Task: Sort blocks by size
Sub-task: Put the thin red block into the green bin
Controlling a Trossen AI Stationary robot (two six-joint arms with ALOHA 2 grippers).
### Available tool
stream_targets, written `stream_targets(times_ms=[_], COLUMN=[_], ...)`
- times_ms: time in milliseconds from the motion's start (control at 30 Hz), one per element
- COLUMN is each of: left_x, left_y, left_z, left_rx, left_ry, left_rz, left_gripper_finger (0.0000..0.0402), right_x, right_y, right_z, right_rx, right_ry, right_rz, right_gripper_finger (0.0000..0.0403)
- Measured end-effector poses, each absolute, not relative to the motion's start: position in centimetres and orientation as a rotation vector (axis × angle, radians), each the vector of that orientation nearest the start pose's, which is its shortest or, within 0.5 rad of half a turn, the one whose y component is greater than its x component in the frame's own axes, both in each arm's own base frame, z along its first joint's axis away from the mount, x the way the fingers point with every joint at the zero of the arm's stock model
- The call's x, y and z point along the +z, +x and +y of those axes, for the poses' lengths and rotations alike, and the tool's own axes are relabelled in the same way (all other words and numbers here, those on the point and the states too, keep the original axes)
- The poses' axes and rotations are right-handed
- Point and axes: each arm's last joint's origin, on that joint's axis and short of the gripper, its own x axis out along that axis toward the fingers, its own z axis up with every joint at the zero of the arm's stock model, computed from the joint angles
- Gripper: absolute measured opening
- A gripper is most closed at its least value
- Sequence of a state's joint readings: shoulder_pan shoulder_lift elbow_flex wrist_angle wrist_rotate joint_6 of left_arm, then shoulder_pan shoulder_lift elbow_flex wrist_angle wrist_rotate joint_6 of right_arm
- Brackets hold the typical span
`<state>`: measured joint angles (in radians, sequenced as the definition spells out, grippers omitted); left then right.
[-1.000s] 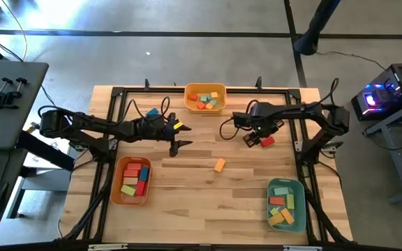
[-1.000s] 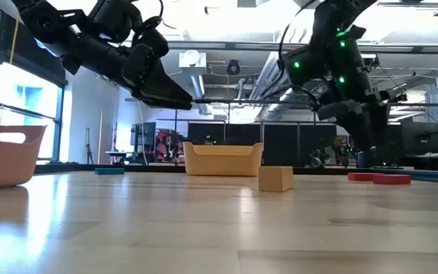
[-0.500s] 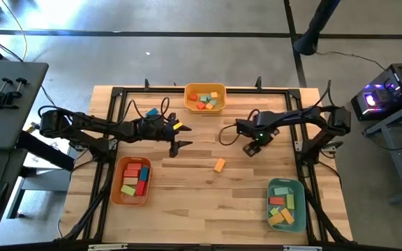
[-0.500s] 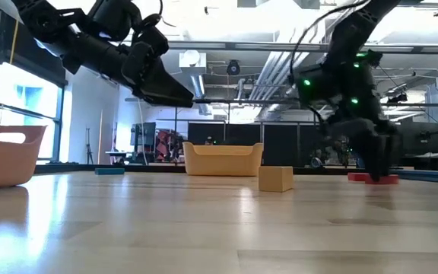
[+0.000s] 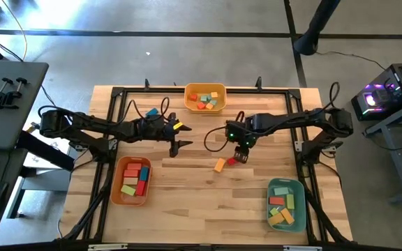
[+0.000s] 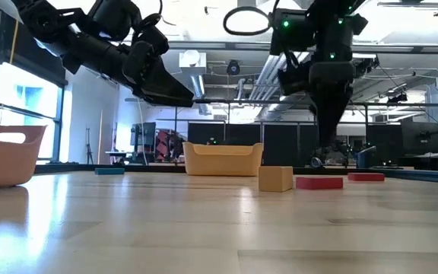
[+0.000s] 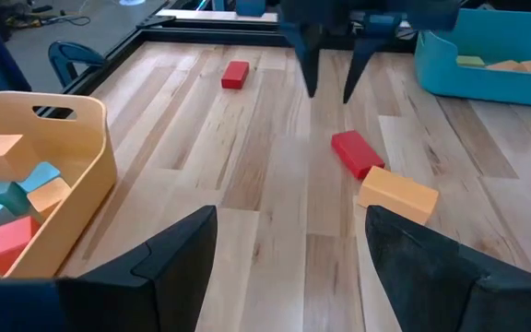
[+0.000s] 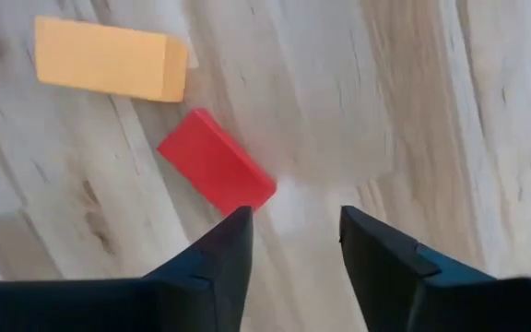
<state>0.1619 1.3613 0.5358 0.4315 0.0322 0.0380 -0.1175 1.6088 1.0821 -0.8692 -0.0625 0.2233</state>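
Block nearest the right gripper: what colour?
Red block, beside the orange one; right wrist view shows it best.

Under my fingers [image 8: 390, 277], which were a matt, dark plastic, the table [image 8: 450, 111] was pale wood planking, smooth and lightly sheened, its grain running in long streaks. The red block [image 8: 216, 172] and the orange block [image 8: 111, 59] lying on it looked solid and smooth, with a flat painted finish and crisp edges. The yellow bin [image 7: 81, 152] looked like moulded plastic, smooth-walled with a faint gloss, as did the teal bin [image 7: 487, 78].
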Motion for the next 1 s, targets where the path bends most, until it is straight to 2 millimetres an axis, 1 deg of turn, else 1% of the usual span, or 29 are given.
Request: stream_targets(times_ms=[100,167,267,333,467,533,633,733,800,933,1000], left_x=[18.5,18.5,18.4,18.4,18.3,18.3,18.3,18.3,18.3,18.3,18.4], left_y=[26.1,26.1,26.1,26.1,26.1,26.1,26.1,26.1,26.1,26.1,26.2], left_z=[4.2,4.2,4.1,4.1,4.0,4.0,4.0,4.0,4.0,3.7,3.4], left_rx=[0.121,0.12,0.118,0.119,0.119,0.118,0.119,0.118,0.119,0.11,0.099], left_ry=[-0.001,-0.002,-0.003,-0.01,-0.02,-0.02,-0.02,-0.02,-0.027,-0.026,-0.027], left_rz=[0.395,0.398,0.405,0.409,0.417,0.416,0.414,0.414,0.414,0.413,0.409], left_gripper_finger=[0.0264,0.0264,0.0264,0.0264,0.0264,0.0264,0.0264,0.0264,0.0264,0.0264,0.0264], right_x=[19.4,18.9,17.8,17.4,16.4,15.7,14.3,13.5,13.3,13.1,13.2], right_y=[29.0,29.2,29.3,29.5,29.9,30.2,30.2,30.1,30.1,29.5,29.3], right_z=[-3.2,-3.1,-2.3,-1.9,-0.8,0.1,1.6,3.0,3.6,4.1,4.0], right_rx=[-0.1,0.003,0.179,0.246,0.301,0.289,0.251,0.192,0.156,0.056,-0.019], right_ry=[0.212,0.109,-0.074,-0.142,-0.161,-0.213,-0.32,-0.354,-0.322,-0.223,-0.137], right_rz=[1.372,1.354,1.345,1.321,1.291,1.285,1.338,1.375,1.394,1.445,1.46], right_gripper_finger=[0.0185,0.021,0.0249,0.0268,0.0281,0.028,0.0271,0.0248,0.0217,0.0126,0.0126])
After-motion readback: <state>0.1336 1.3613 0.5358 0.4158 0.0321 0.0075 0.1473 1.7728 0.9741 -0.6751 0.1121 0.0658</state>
